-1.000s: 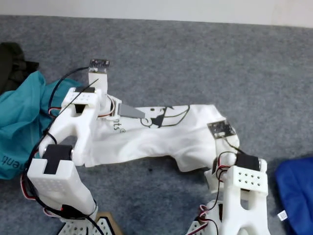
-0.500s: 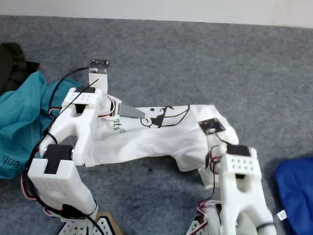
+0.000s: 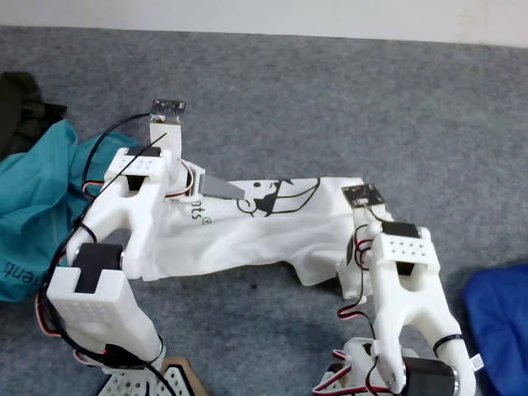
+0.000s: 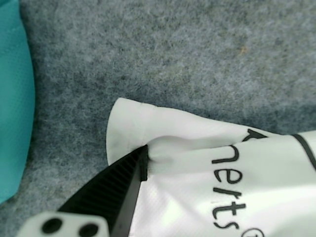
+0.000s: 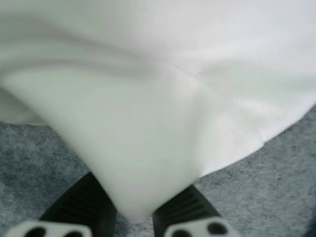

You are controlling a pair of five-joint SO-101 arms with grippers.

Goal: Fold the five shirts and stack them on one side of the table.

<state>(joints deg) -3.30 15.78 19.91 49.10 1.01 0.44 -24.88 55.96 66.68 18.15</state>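
Right gripper (image 5: pixel 133 210) has advanced, pinching a fold of the white shirt (image 3: pixel 247 235).

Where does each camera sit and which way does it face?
High view: fixed overhead, facing down at the table; both arms, white shirt, teal shirt, blue shirt.
Left wrist view: on the left arm, facing the white shirt's corner at the left gripper.
Right wrist view: on the right arm, facing the white shirt held by the right gripper.
Shared: white shirt in all; teal shirt in high and left wrist views.
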